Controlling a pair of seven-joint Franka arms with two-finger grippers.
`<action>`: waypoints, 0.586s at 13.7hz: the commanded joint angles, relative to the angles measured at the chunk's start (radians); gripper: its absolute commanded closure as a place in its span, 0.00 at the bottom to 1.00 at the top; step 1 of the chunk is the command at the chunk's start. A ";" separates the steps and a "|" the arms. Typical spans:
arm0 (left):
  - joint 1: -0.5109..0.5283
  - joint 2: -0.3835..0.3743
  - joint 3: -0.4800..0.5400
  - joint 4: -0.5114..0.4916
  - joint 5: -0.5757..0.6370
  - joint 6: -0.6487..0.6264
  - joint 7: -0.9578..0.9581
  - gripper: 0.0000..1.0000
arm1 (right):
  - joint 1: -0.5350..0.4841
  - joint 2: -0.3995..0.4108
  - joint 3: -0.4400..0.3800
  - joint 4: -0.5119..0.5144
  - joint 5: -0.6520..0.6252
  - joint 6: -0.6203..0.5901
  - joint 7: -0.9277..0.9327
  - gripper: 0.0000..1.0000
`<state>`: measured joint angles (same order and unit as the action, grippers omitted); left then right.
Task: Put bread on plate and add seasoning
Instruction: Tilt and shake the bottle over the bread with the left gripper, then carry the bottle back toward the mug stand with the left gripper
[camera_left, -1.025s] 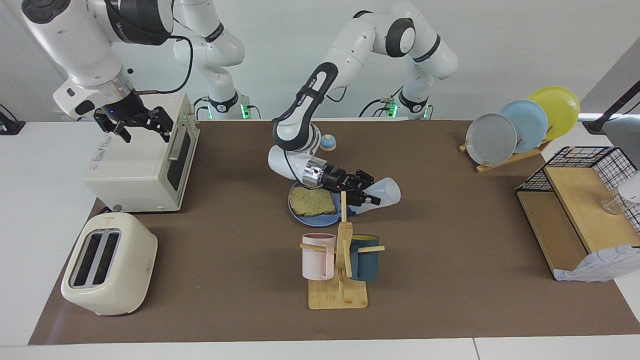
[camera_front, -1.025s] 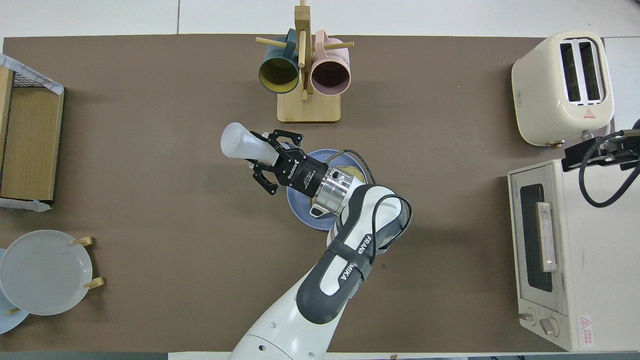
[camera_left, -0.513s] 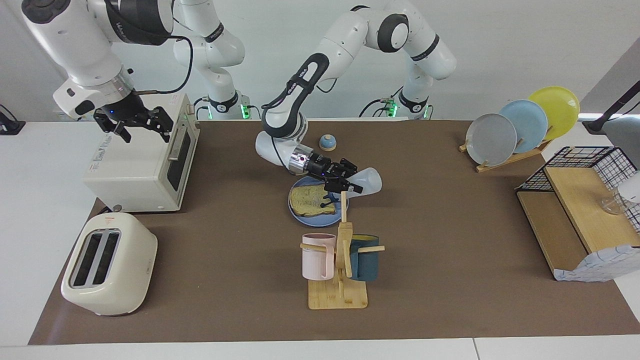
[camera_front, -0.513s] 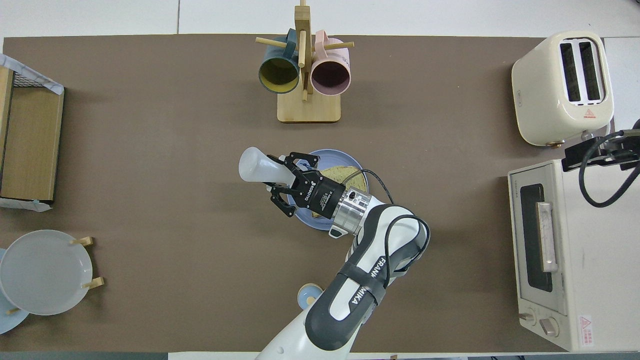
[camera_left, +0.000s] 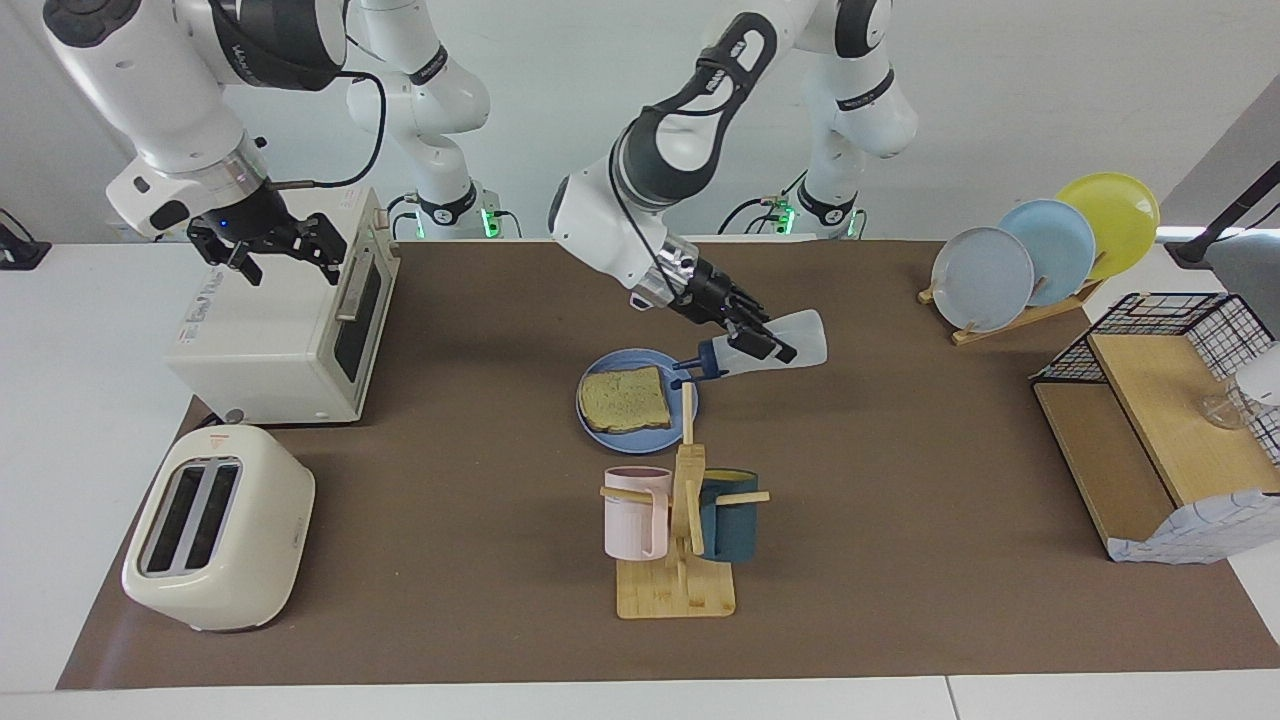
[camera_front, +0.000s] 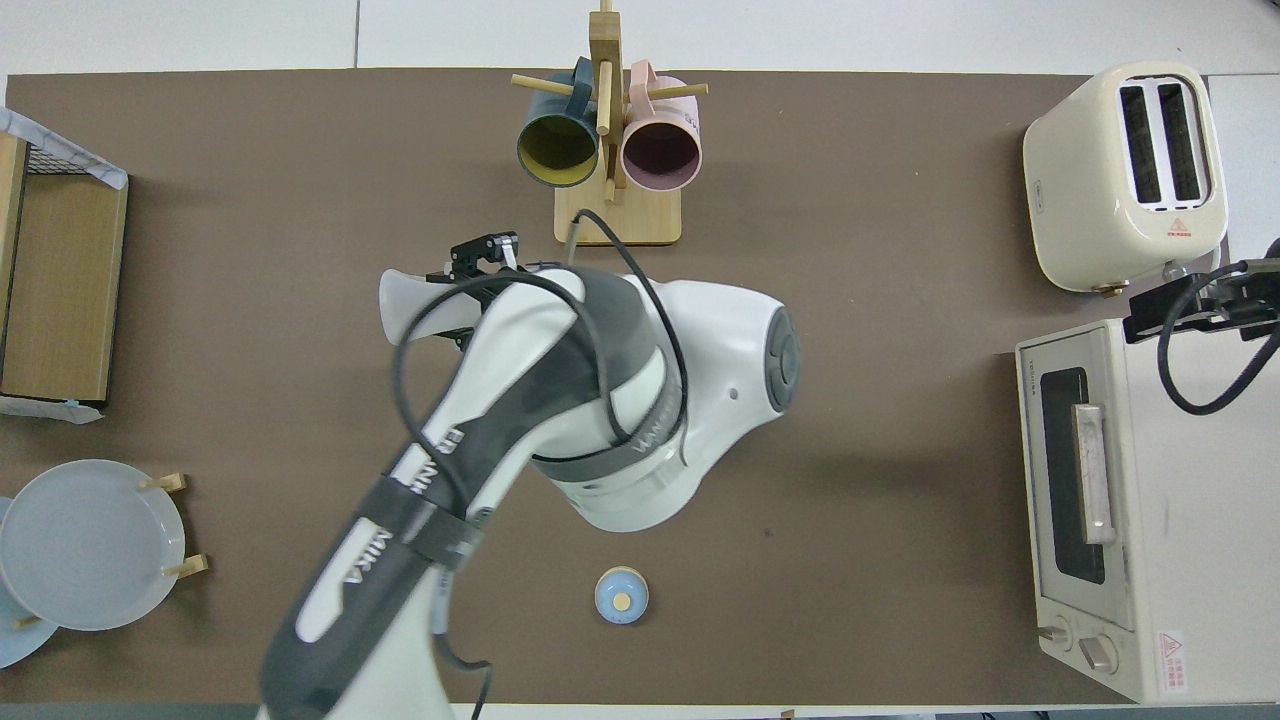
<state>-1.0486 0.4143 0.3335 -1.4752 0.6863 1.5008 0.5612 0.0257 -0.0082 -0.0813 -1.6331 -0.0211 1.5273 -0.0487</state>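
The bread (camera_left: 622, 398), a square slice of toast, lies flat on the round blue plate (camera_left: 640, 441) in the middle of the table. My left gripper (camera_left: 765, 347) is shut on the seasoning (camera_left: 800, 340), a translucent bottle held almost level in the air. Its dark blue cap dips toward the plate's rim on the side toward the left arm's end. In the overhead view the left arm covers the plate and bread, and only the seasoning's base (camera_front: 405, 300) pokes out. My right gripper (camera_left: 275, 250) hangs open over the toaster oven (camera_left: 285, 320) and waits.
A wooden mug rack (camera_left: 680, 530) with a pink and a dark mug stands just farther from the robots than the plate. A cream toaster (camera_left: 220, 530) sits beside the toaster oven. A plate rack (camera_left: 1040, 250) and a wire shelf (camera_left: 1160, 430) stand at the left arm's end. A small bell (camera_front: 621, 596) sits near the robots.
The left arm has risen and swung the seasoning up and toward the left arm's end, uncovering the bread in the facing view. The right arm has not moved.
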 joint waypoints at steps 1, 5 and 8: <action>0.128 -0.155 -0.016 -0.098 -0.181 0.157 -0.122 1.00 | 0.003 -0.019 -0.011 -0.021 0.018 -0.001 -0.028 0.00; 0.261 -0.244 -0.014 -0.304 -0.398 0.537 -0.283 1.00 | 0.003 -0.019 -0.011 -0.021 0.017 -0.001 -0.028 0.00; 0.334 -0.272 -0.016 -0.460 -0.452 0.897 -0.482 1.00 | 0.003 -0.019 -0.011 -0.021 0.018 -0.001 -0.028 0.00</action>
<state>-0.7502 0.1999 0.3332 -1.8073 0.2602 2.2162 0.2009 0.0257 -0.0082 -0.0813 -1.6331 -0.0211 1.5273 -0.0487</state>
